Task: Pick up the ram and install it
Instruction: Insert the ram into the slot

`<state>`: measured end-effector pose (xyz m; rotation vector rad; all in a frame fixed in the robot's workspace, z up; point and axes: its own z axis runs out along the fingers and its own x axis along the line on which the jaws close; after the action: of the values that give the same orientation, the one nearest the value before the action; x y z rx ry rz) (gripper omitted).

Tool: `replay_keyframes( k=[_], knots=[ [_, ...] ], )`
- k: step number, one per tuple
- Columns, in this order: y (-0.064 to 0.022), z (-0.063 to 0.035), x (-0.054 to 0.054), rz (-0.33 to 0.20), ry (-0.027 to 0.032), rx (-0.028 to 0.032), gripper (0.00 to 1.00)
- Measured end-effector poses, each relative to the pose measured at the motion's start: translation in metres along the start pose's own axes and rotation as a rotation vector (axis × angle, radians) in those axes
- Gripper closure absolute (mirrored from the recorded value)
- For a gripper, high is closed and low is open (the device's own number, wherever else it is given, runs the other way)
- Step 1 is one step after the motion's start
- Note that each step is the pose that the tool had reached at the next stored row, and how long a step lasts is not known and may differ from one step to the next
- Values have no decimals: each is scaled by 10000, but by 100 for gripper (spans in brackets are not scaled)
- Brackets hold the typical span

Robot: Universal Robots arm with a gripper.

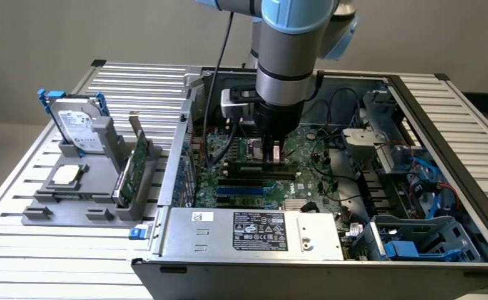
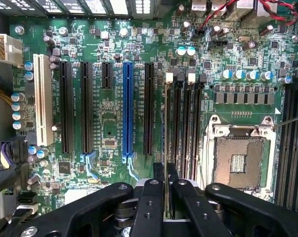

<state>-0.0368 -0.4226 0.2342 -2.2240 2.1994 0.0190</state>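
1. Hand (image 2: 166,174): black metal fingers (image 2: 157,174) clenched on the ram (image 2: 166,123), one on each flat face, gripping it near the middle of its length.
2. The ram is seen edge-on as a thin dark line. It runs out on both sides of the hand and stands upright on its long edge.
3. It lines up along one of the black plastic memory slots (image 2: 188,128), the one in that group farthest from the CPU socket (image 2: 240,160). Its far end reaches a white latch (image 2: 169,77). Cannot tell if it is seated.
4. The motherboard (image 2: 109,133) is a green board dense with small chips and silver capacitors. A long blue slot (image 2: 127,108) lies parallel to the ram, with black slots on both sides.
5. The CPU socket is a square metal frame, open.
6. In the exterior view the arm reaches straight down into the open metal case (image 1: 411,100). A boxy grey power supply (image 1: 256,231) sits at the front.
7. The case sits on a slatted aluminium table (image 1: 44,250).
8. On the exterior view's left, a grey holder (image 1: 102,209) stands well apart from the hand. It carries a hard drive (image 1: 81,131) and an upright green card (image 1: 136,165).
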Motion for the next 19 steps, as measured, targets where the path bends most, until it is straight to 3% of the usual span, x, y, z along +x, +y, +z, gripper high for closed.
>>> replay_keyframes(
  k=[2, 19],
  knots=[
    [2, 17, 0, -2, -1, 25, 86],
    [25, 42, -15, 42, -22, 28, 86]
  ],
)
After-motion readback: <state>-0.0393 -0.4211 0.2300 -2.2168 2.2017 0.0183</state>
